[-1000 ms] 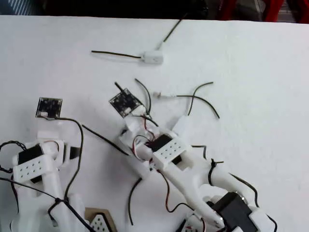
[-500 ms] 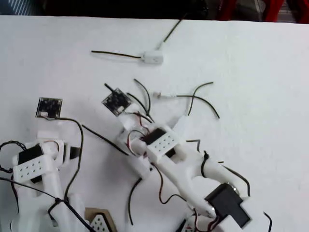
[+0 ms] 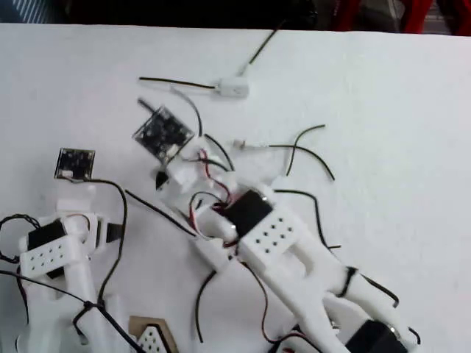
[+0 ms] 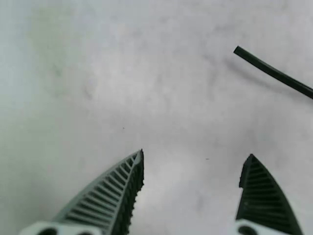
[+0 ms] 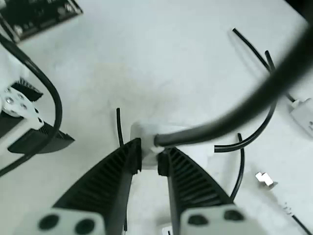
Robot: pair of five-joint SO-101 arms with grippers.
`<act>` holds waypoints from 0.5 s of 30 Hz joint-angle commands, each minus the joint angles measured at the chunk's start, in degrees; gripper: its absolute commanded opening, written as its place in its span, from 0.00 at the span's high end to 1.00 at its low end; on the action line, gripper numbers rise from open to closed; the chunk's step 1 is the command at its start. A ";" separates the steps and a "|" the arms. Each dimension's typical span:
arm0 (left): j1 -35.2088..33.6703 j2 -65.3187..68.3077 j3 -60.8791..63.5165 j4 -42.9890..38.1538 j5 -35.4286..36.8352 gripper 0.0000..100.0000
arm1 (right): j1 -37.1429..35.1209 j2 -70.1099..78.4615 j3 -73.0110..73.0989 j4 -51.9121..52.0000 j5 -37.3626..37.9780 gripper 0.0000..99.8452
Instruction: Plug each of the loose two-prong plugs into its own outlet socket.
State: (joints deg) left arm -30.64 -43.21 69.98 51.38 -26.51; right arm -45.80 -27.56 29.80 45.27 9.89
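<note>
Table [image 3: 383, 88]: white, finely textured.
Two square black boards are counted. One [image 3: 163, 132] is mounted on the right gripper. The other [image 3: 74, 163] is mounted on the left gripper, well apart from the sockets.
Sockets: more than one, white, rectangular, with thin black wires off both ends.
One small loose plug [image 3: 243, 145] lies between one socket and the right arm.
Right gripper [image 5: 149, 149]: the ribbed black fingers are clamped on a blocky white plug [image 5: 142, 131] with a thick black cable, held apart from the sockets.
Left gripper [image 4: 195, 154]: spread wide, nothing held, over bare table, with a black wire [image 4: 274, 73] nearby.
</note>
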 commanded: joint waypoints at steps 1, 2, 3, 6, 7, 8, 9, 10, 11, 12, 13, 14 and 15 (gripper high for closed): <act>-0.22 -1.71 -0.26 -1.14 0.44 0.69 | 3.21 -3.91 -6.15 0.75 0.18 0.98; -0.22 -1.71 -0.26 -1.14 0.44 0.69 | 4.79 -3.82 -7.12 0.66 0.26 0.98; -0.22 -1.71 -0.26 -1.14 0.44 0.69 | 6.46 -3.47 -7.91 0.48 0.53 0.98; -0.22 -1.71 -0.26 -1.14 0.44 0.69 | 12.70 -1.45 -8.44 -3.91 0.62 0.98; -0.22 -1.71 -0.26 -1.14 0.44 0.69 | 14.99 -0.22 -8.44 -5.93 0.62 0.98; -0.22 -1.71 -0.26 -1.14 0.35 0.69 | 17.10 1.19 -8.44 -8.22 0.62 0.98; -0.22 -1.71 -0.26 -1.14 0.35 0.69 | 19.30 2.95 -8.44 -10.51 0.53 0.98; -0.22 -1.71 -0.26 -1.14 0.35 0.69 | 21.32 4.97 -8.44 -12.79 0.18 0.98; -0.22 -1.71 -0.26 -1.14 0.35 0.69 | 23.08 7.08 -8.44 -15.16 0.18 0.98; -0.22 -1.71 -0.26 -1.14 0.26 0.69 | 24.48 9.27 -8.44 -17.36 0.18 0.98; -0.22 -1.71 -0.26 -1.14 0.26 0.69 | 25.63 11.56 -8.44 -19.30 0.09 0.98; -0.22 -1.71 -0.26 -1.14 0.26 0.69 | 26.59 14.02 -8.53 -21.23 0.09 0.98; -0.22 -1.71 -0.26 -1.14 0.26 0.69 | 27.30 16.40 -8.62 -22.99 0.09 0.98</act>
State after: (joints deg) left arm -30.64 -43.21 69.98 51.38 -26.51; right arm -21.19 -14.81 24.44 27.96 9.89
